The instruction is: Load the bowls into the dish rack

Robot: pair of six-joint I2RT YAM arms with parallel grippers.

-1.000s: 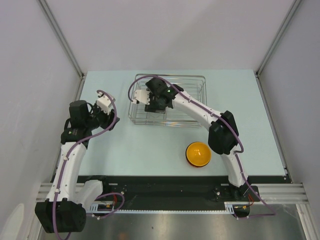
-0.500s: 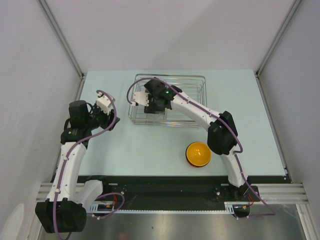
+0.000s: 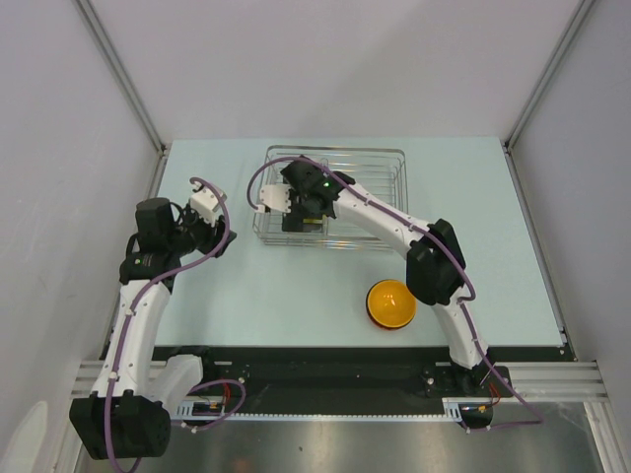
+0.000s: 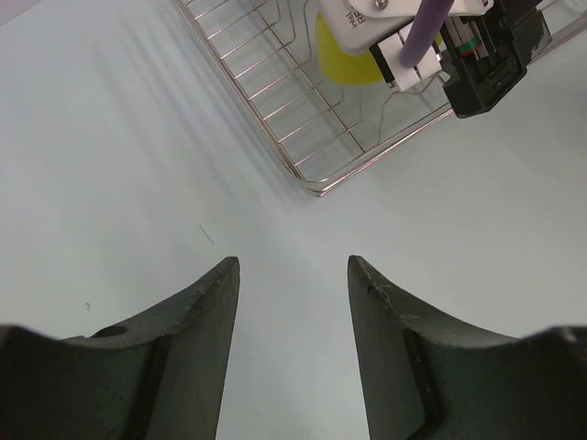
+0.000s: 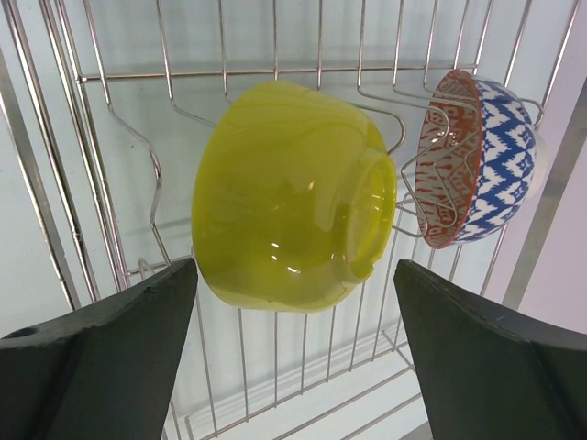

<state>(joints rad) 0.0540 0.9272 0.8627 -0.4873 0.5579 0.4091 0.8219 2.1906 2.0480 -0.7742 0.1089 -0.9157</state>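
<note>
The silver wire dish rack stands at the table's far middle. A lime-yellow bowl lies on its side against the rack's dividers. The red/blue zigzag bowl stands on edge between dividers beside it. My right gripper is open, with a finger on each side of the lime bowl and not touching it. In the top view the right gripper covers these bowls. An orange bowl sits upright on the table, with a red outside. My left gripper is open and empty over bare table left of the rack.
The left wrist view shows the rack's near left corner, the lime bowl and the right wrist. Grey walls enclose the table. The left gripper hovers near the table's left edge.
My right gripper has barely moved over the rack's left part. The left arm and the orange bowl have not moved.
</note>
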